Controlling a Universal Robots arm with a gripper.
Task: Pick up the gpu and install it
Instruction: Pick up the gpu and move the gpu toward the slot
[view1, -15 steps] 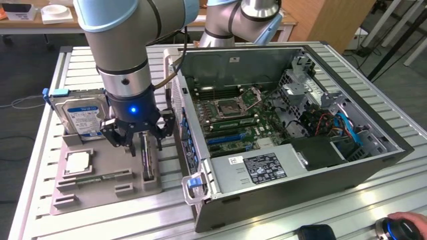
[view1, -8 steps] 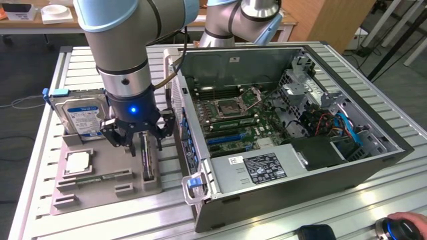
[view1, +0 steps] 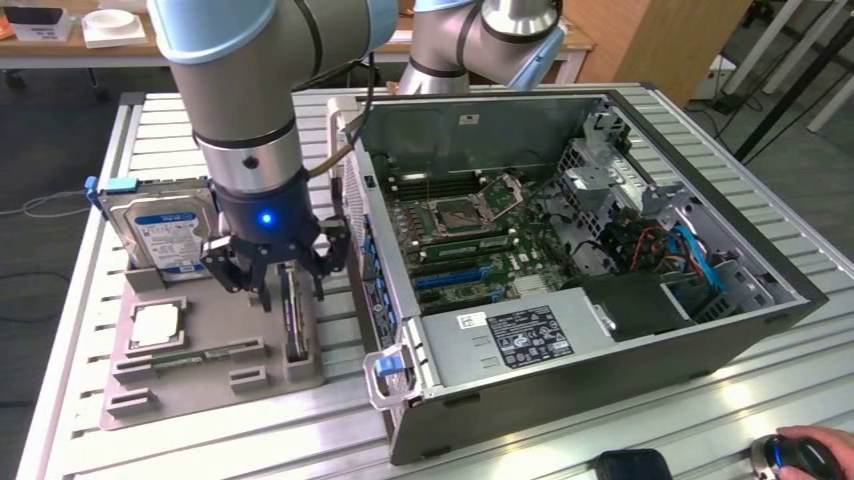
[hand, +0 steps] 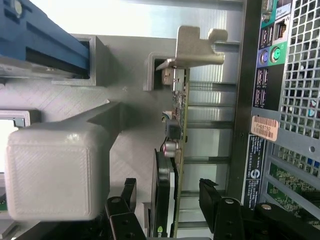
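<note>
The gpu (view1: 294, 322) stands on edge in a slot of the grey holder tray (view1: 200, 385), just beside the open computer case (view1: 747, 330). In the wrist view the gpu (hand: 179, 115) shows its green board edge, black face and silver bracket (hand: 197, 47) at the far end. My gripper (view1: 284, 282) hangs straight down over the card's upper edge. It is open, with one black finger (hand: 125, 200) on each side of the card and a small gap showing on both sides. The motherboard (view1: 467, 235) lies exposed inside the case.
A hard drive (view1: 160, 235) with a blue-white label stands upright at the tray's back. A processor (view1: 156, 325) and a memory stick (view1: 200, 355) lie on the tray. A hand (view1: 807, 455) rests at the exterior view's lower right, near a dark phone (view1: 630, 465).
</note>
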